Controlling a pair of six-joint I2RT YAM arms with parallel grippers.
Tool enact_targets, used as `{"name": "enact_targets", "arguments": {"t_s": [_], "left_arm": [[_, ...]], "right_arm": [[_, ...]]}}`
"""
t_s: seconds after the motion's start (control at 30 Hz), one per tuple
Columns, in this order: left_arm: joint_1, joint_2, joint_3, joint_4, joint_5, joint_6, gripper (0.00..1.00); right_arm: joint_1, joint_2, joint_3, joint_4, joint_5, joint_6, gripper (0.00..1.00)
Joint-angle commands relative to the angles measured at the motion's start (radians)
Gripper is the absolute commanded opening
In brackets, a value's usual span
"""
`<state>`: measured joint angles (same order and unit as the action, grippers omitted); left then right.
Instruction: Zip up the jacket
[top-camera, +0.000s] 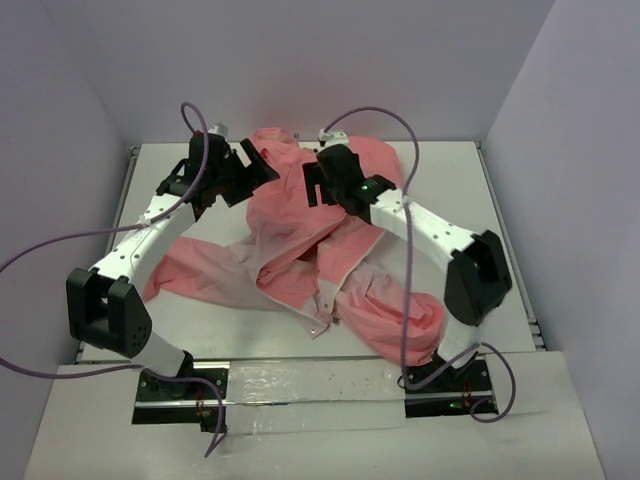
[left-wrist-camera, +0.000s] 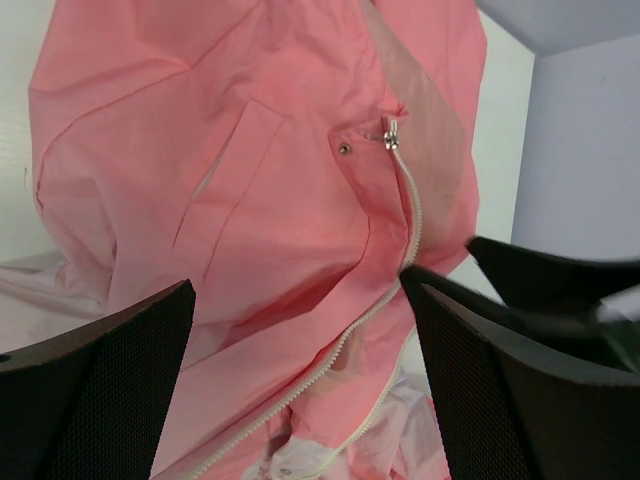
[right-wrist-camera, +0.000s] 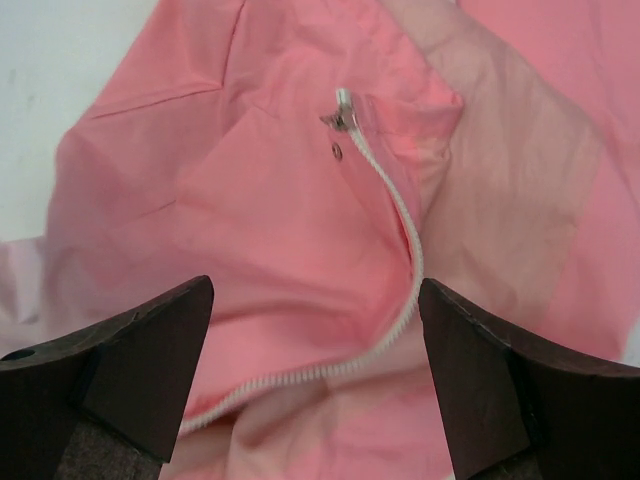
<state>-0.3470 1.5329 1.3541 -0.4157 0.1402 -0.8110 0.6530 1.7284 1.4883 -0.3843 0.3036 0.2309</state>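
The salmon-pink jacket (top-camera: 300, 250) lies crumpled across the middle of the white table, its paler lining showing at the lower left. Both grippers hover over its far end, close together. My left gripper (top-camera: 257, 170) is open, and between its fingers the left wrist view shows the jacket (left-wrist-camera: 250, 200), the light zipper teeth (left-wrist-camera: 412, 215) and the metal slider (left-wrist-camera: 391, 133). My right gripper (top-camera: 314, 186) is also open and holds nothing. In the right wrist view the slider (right-wrist-camera: 343, 115) sits at the top of the curved zipper teeth (right-wrist-camera: 405, 215) on the jacket (right-wrist-camera: 250, 200).
The white table (top-camera: 455, 175) is boxed in by pale walls at the back and on both sides. Purple cables (top-camera: 395, 115) loop above both arms. A sleeve (top-camera: 395, 315) trails toward the right arm's base.
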Motion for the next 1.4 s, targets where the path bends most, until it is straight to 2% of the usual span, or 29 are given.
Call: {"name": "enact_targets", "arguments": {"t_s": [0.0,0.1,0.27,0.37,0.6,0.67,0.73,0.8,0.87,0.97,1.03,1.2,1.37], "left_arm": [[0.02,-0.061,-0.002,0.072,0.067,-0.017,0.96],[0.025,-0.074,-0.025,0.091,0.085,-0.014,0.96],[0.026,-0.098,-0.063,0.106,0.091,-0.017,0.95],[0.029,-0.115,-0.08,0.107,0.093,-0.011,0.96],[0.039,-0.133,-0.078,0.086,0.075,0.014,0.96],[0.042,-0.132,-0.079,0.092,0.081,0.012,0.95],[0.043,-0.131,-0.078,0.092,0.087,0.013,0.95],[0.045,-0.131,-0.076,0.088,0.092,0.015,0.96],[0.046,-0.137,-0.078,0.087,0.094,0.016,0.96],[0.048,-0.151,-0.087,0.086,0.092,0.019,0.95],[0.048,-0.157,-0.087,0.08,0.088,0.023,0.96],[0.049,-0.149,-0.089,0.096,0.097,0.013,0.95],[0.049,-0.142,-0.09,0.108,0.111,0.007,0.95]], "right_arm": [[-0.015,0.15,0.134,-0.06,0.044,-0.078,0.86],[-0.021,0.245,0.218,-0.07,0.098,-0.115,0.8],[-0.035,0.362,0.347,-0.081,0.14,-0.154,0.53],[-0.035,0.403,0.388,-0.084,0.184,-0.172,0.42],[-0.037,0.297,0.306,-0.046,0.119,-0.16,0.42],[-0.05,0.282,0.299,-0.024,0.128,-0.16,0.48],[-0.073,0.298,0.336,-0.053,0.122,-0.157,0.56],[-0.122,0.388,0.445,-0.114,0.086,-0.151,0.66],[-0.133,0.454,0.521,-0.163,0.118,-0.16,0.67],[-0.136,0.496,0.537,-0.183,0.177,-0.168,0.67],[-0.138,0.454,0.458,-0.156,0.15,-0.144,0.66],[-0.138,0.216,0.22,0.063,0.103,-0.087,0.66],[-0.18,0.135,0.105,0.109,0.087,0.008,0.66]]}}
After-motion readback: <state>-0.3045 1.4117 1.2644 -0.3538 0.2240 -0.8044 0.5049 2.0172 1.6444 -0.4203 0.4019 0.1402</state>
